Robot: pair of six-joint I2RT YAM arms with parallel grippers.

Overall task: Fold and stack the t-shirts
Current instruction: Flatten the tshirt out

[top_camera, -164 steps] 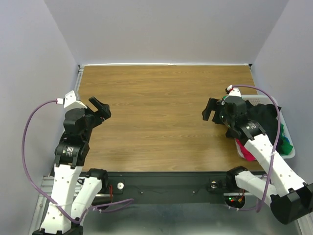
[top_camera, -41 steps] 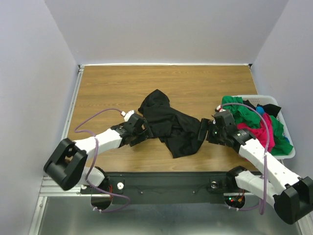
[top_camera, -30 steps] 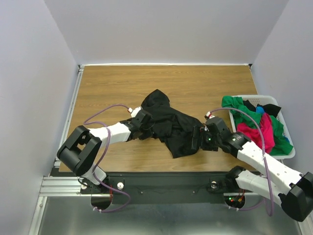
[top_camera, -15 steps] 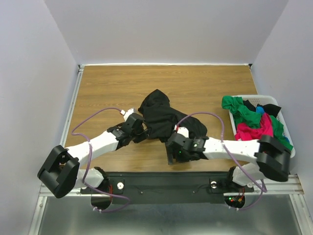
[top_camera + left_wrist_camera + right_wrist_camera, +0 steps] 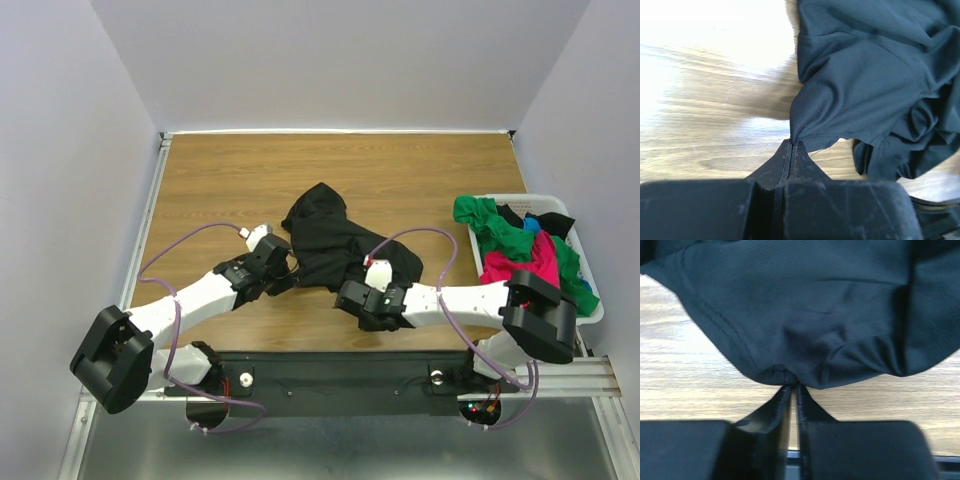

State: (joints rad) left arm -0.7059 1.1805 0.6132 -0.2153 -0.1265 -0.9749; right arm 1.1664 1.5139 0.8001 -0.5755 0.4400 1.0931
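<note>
A big black shirt point(image 5: 340, 245) lies crumpled in a heap near the middle of the desk point(image 5: 230, 180), a little toward the near edge. Its highest lump sits at the heap's 11 o'clock, and the cloth spreads out lower toward 5 o'clock.

The left pincer point(image 5: 288, 270) is down low at the heap's 8 o'clock edge. In the left wrist view its pincer point(image 5: 791, 145) is closed tight, with a puckered corner of the black shirt point(image 5: 875, 85) caught at the very tips. The cloth fans upward and to the right from that pinch.

The right arm reaches across from the right side, and the right pincer point(image 5: 346, 294) is at the heap's 6 o'clock edge. Up close, this pincer point(image 5: 792, 388) is nearly closed, with only a thin slit between the jaws. It nips a small fold of the shirt's point(image 5: 815, 310) hem, which sags in a curve just above the wood.

At the desk's 4 o'clock stands a white basket point(image 5: 508, 197). It holds a green shirt point(image 5: 485, 225), a pink shirt point(image 5: 520, 266) and a bit of a blue shirt point(image 5: 530, 224), all bunched together.
</note>
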